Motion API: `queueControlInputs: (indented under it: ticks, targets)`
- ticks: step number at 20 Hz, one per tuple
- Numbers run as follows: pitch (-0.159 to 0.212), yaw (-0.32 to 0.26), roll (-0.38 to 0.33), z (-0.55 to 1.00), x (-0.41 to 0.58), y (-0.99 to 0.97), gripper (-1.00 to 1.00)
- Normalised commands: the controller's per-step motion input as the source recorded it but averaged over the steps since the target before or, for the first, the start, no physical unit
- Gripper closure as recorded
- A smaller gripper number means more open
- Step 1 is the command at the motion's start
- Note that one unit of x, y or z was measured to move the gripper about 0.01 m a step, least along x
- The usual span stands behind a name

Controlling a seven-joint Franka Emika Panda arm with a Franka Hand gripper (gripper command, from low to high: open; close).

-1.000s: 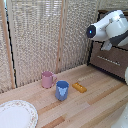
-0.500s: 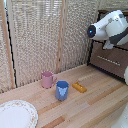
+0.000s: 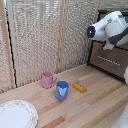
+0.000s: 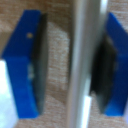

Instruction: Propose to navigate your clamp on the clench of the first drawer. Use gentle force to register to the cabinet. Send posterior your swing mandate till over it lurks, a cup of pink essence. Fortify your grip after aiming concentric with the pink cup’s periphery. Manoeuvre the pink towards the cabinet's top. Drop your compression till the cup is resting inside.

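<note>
In the wrist view my gripper (image 4: pixel 70 65) is open, with its blue fingers (image 4: pixel 25 60) on either side of the silver bar handle (image 4: pixel 87 50) of the dark brown drawer front (image 4: pixel 57 20). The bar sits close to one finger, and a gap shows at the other. In the exterior view the white arm (image 3: pixel 107 27) reaches to the upper part of the cabinet (image 3: pixel 117 67) at the exterior view's right, and it hides the gripper and the upper handle. The pink cup (image 3: pixel 47 79) stands upright on the wooden table, far from the gripper.
A blue cup (image 3: pixel 62 90) stands just in front of the pink cup. A small orange block (image 3: pixel 79 87) lies beside it. A patterned white plate (image 3: pixel 15 115) is at the near corner on the exterior view's left. A slatted blind (image 3: pixel 45 35) backs the table. The lower drawer's bar handle (image 3: pixel 107 60) shows.
</note>
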Motion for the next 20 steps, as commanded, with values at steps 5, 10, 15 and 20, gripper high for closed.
queueControlInputs:
  ticks: [5,10,15,20]
  targets:
    - [0.037,-0.004,-0.026,0.27,0.080,0.90,1.00]
    - [0.007,0.000,-0.035,-0.01,0.000,1.00,1.00]
    - [0.001,-0.081,-0.020,-0.02,0.246,0.71,1.00]
    - [0.016,0.022,-0.007,0.00,0.069,0.05,-1.00]
